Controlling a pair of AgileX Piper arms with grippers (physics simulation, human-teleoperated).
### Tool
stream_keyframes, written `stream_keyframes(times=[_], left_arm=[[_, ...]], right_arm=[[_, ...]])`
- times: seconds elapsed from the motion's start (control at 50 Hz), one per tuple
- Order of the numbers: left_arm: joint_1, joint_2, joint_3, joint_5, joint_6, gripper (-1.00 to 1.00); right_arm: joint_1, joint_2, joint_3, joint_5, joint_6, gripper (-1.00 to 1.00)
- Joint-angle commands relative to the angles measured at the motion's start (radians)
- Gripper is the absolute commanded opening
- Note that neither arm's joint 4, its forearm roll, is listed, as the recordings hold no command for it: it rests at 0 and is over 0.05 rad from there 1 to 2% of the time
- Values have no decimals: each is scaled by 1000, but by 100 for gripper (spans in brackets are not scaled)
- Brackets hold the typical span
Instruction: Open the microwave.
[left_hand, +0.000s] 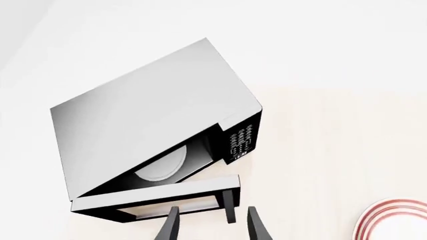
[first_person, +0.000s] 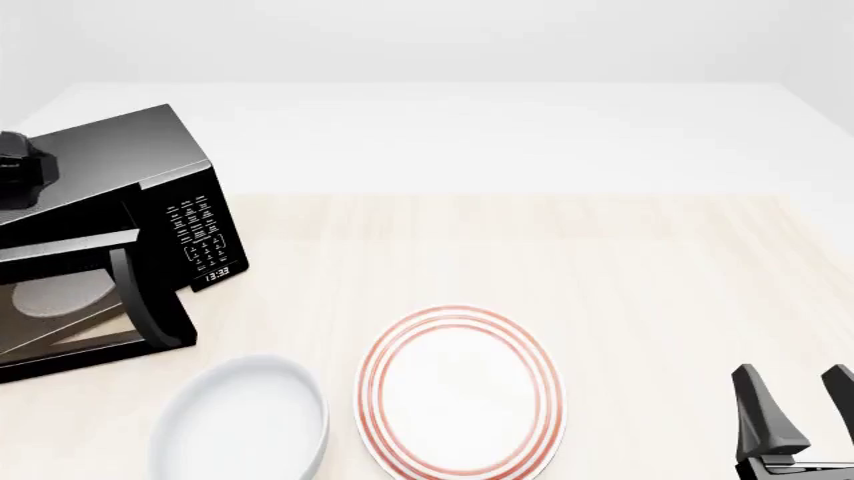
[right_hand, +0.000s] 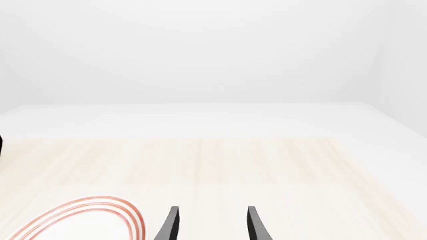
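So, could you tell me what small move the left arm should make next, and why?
Probably move the left gripper to the door handle and keep swinging it outward: the microwave door is only partly open, and the open fingers are still well away from the bar.

The microwave (first_person: 107, 235) at nine o'clock has its door (first_person: 80, 300) ajar; a red-ringed plate (first_person: 461, 392) and white bowl (first_person: 240, 420) sit at six.

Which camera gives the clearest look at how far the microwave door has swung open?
The left wrist view: it looks down on the microwave, showing the door swung away from the cavity, the left gripper away from its handle. The front view crops the door at the frame edge. The right wrist view shows no door.
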Motion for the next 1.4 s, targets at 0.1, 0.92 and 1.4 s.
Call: stream_keyframes(times=[0.1,0.92,1.4], left_arm=[[2,61,-51,23,-42,100],[18,202,-51,-66,-114,100],[22,309,-48,-123,-110,100]], right_arm=[[0,0,0,0,0,100],[0,0,0,0,0,100],[0,0,0,0,0,100]])
